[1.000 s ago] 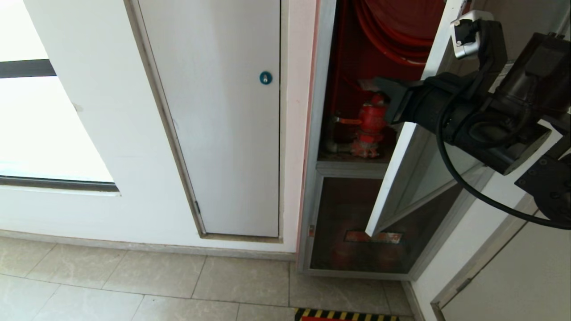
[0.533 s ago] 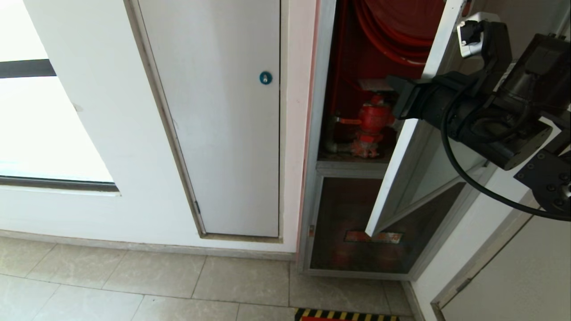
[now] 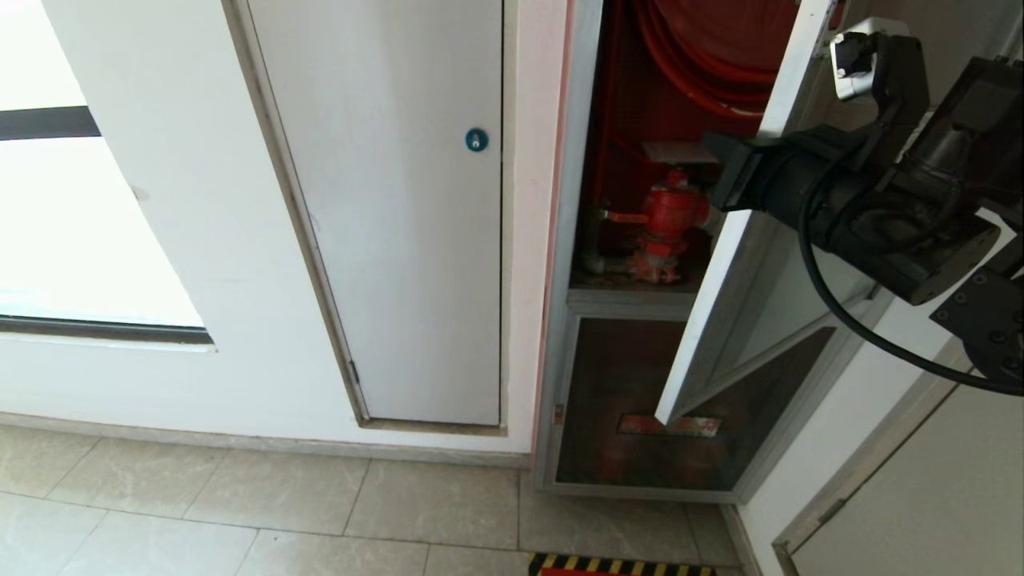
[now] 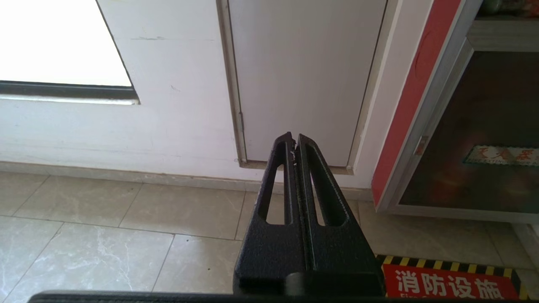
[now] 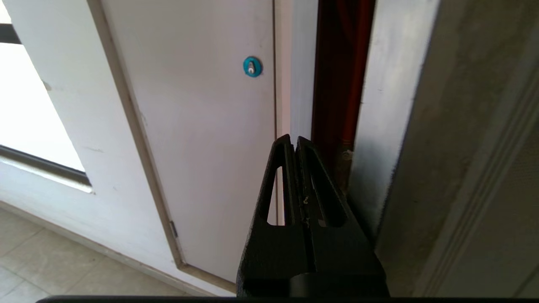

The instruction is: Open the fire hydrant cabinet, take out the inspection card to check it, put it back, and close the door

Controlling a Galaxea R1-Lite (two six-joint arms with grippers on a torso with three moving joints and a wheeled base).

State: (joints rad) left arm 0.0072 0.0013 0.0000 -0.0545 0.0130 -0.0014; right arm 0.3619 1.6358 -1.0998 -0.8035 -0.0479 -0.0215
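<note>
The fire hydrant cabinet (image 3: 572, 200) stands partly open, with a red interior, a red hose reel (image 3: 696, 64) and a red valve (image 3: 668, 212). The inspection card (image 3: 672, 152), whitish and flat, lies just above the valve. The door (image 3: 744, 240) hangs swung out towards me, its pale free edge slanting down. My right gripper (image 3: 714, 172) is shut and empty at that edge, level with the card and just right of it. In the right wrist view that gripper (image 5: 293, 141) points at the narrow red gap beside the door (image 5: 379, 105). My left gripper (image 4: 294, 139) is shut, parked low above the floor tiles.
A plain white panel with a blue round lock (image 3: 477, 140) fills the wall left of the cabinet. Below the valve shelf is a smaller dark glass panel with a red label strip (image 3: 670, 426). A striped red floor sign (image 4: 450, 284) lies before the cabinet. A side wall (image 3: 904, 480) closes the right.
My right gripper has drawn back to the right, out of the cabinet opening to the door's edge. The card above the valve now shows uncovered. The door has stayed where it was.
</note>
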